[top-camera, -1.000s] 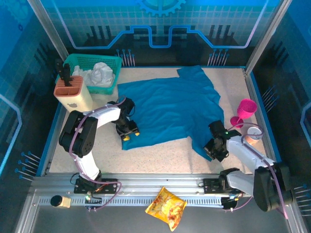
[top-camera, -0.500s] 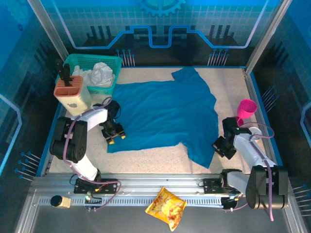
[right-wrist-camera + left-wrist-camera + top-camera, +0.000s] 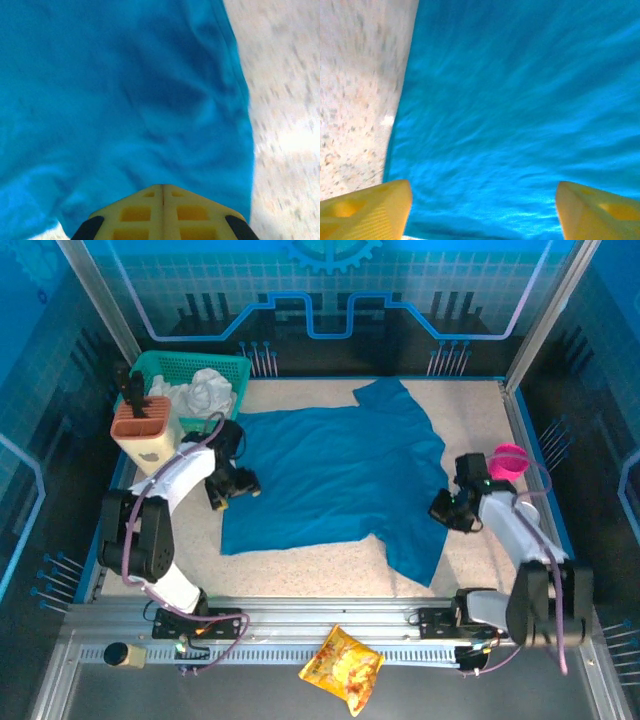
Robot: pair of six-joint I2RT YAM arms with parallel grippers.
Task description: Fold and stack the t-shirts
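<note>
We are looking at the left arm (image 3: pixel 175 480) and the right arm (image 3: pixel 515 530), both showing white shells between rounded black joints; thin purple cables (image 3: pixel 148 515) are looping along each; the left gripper (image 3: pixel 482 200) is showing blocky yellow fingers (image 3: pixel 365 210) with moulded hollows; the right gripper (image 3: pixel 162 200) is showing the same yellow, gridded with square recesses and edged in black.

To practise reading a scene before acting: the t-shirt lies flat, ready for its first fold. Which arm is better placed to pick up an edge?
Probably the left: the left fingers stand open over the t-shirt near its left edge, while the right fingers are shut at its right edge.
</note>
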